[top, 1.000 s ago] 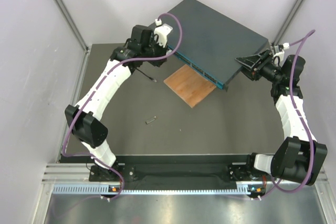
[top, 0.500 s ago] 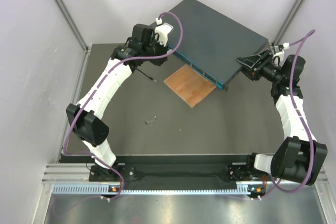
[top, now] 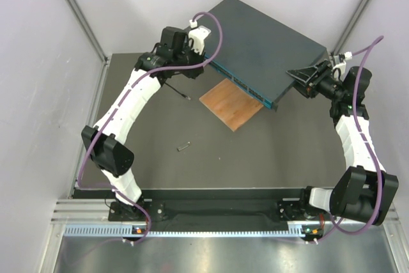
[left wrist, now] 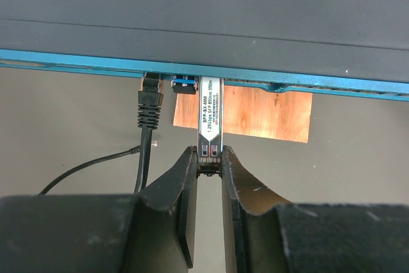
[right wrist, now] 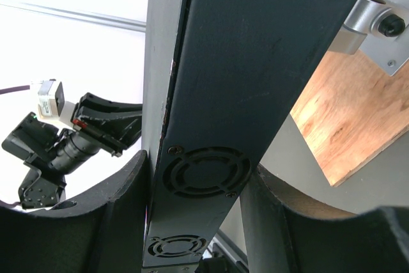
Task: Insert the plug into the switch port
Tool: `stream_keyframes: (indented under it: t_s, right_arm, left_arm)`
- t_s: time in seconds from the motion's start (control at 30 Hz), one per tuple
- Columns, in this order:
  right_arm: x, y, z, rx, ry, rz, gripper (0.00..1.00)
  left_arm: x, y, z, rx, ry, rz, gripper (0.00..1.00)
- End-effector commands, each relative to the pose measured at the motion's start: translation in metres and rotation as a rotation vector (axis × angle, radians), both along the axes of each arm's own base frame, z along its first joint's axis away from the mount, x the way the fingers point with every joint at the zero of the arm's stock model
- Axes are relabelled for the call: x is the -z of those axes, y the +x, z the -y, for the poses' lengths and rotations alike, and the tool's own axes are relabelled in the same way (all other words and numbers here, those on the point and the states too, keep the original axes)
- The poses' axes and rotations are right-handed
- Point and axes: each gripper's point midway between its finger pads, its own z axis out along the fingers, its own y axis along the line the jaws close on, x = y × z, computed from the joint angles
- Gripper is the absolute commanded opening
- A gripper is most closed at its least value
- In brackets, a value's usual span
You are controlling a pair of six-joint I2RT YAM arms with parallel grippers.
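Nudged closer to the switch [top: 268, 36], my left jaws pinch a silver module [left wrist: 211, 110]; right jaws clamp the switch's end.

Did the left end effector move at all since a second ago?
Yes. The left end effector crept a tiny bit up the top view, judged against the switch, which stayed still.

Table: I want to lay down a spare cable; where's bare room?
Free: the wide patch between board, right arm and near edge. Crowded: along the switch front, where the left claw grips a module beside the plug.
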Motion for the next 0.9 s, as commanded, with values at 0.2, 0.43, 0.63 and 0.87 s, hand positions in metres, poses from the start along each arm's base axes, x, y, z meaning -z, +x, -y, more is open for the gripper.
stream_keyframes:
  t_s: [0.2,0.43,0.63,0.87]
  right_arm:
    - [-0.012,0.01,-0.004,-0.035,-0.192,0.216,0.0]
    - [-0.012,0.012,-0.004,-0.033,-0.191,0.215,0.0]
    - [-0.012,0.011,-0.004,-0.034,-0.194,0.213,0.0]
    - [-0.011,0.011,-0.003,-0.035,-0.197,0.212,0.0]
  left_arm:
    - [-0.041,0.011,0.01,0.007,-0.093,0.095,0.0]
    - [-0.036,0.012,0.018,0.02,-0.117,0.065,0.0]
    - [-0.037,0.018,0.022,0.017,-0.132,0.066,0.0]
    - [-0.046,0.025,0.022,0.023,-0.122,0.108,0.0]
